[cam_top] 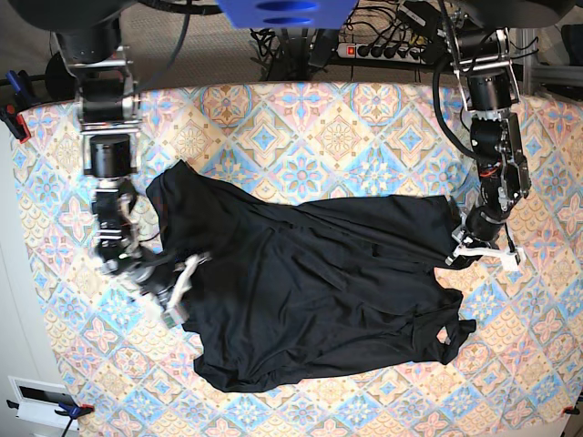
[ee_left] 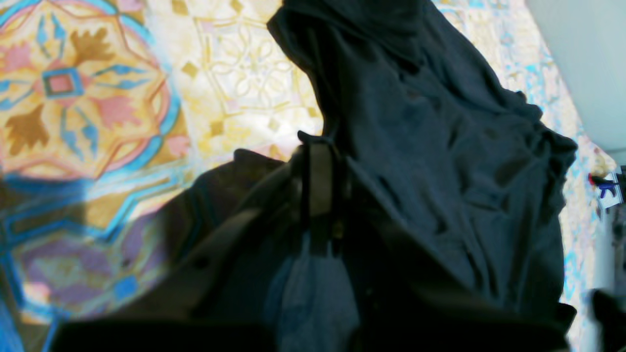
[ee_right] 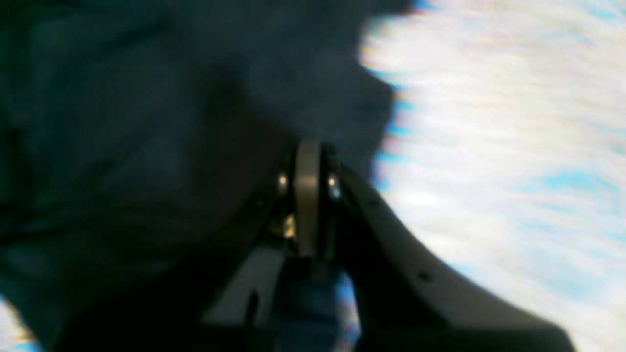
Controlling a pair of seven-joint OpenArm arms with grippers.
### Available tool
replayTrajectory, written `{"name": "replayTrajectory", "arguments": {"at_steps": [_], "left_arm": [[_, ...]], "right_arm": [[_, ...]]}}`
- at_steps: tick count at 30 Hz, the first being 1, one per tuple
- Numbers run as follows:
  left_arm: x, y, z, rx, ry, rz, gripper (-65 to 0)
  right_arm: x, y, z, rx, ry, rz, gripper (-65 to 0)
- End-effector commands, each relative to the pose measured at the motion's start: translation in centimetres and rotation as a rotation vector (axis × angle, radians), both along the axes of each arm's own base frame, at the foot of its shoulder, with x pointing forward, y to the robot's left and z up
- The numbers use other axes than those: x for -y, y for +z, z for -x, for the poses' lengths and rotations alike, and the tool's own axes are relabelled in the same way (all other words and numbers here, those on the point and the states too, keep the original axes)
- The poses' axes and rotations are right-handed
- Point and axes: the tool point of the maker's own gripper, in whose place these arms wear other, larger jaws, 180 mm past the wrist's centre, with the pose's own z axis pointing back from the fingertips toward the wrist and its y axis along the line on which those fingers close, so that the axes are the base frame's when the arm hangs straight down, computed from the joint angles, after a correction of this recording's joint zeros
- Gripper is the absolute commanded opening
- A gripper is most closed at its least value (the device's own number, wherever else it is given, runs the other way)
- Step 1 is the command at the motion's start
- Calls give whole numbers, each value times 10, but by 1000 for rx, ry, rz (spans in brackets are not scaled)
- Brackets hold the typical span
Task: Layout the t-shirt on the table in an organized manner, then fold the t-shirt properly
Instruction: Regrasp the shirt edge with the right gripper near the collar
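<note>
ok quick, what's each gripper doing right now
Left gripper: shut on the t-shirt.
Right gripper: shut on the t-shirt.

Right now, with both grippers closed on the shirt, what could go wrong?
1. Both the left gripper and right gripper pinch the t-shirt at opposite edges; pulling apart too hard may make the thin fabric slip out.
2. The shirt lies wrinkled and bunched, so folds could be trapped.
3. Dragging might shift the cloth on the table.
</note>
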Motion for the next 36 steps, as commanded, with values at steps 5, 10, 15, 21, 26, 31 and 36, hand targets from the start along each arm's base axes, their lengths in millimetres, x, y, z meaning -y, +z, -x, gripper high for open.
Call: {"name": "replayTrajectory", "arguments": {"at_steps": [5,10,15,21,26,31,36], "left_arm": [[-2,49,-36,115,-19,-11,-650],[4,49,-36,88,-50,4,-650],[3,41,-30,65,-50,-13,-650],[1,35,-28,46,-53,-49,-650],[1,30,-23,33,-53,-49,-650],[1,27,-20,26,-52,-49,-650],[0,27,-20,26,-51,-48,-650]], "right_arm": [[11,71,-47,160,-17,-8,-641],[15,55,-43,112,-32,-12,-627],[46,51,-39,91,-67,33,-504],[73,45,-31,72,-98,67,-471],[81,46,-27,65,-115,35,-469],[80,35,-15,25,-130,-38,-469],[93,31,-7,-9,-200,-120,-469]]}}
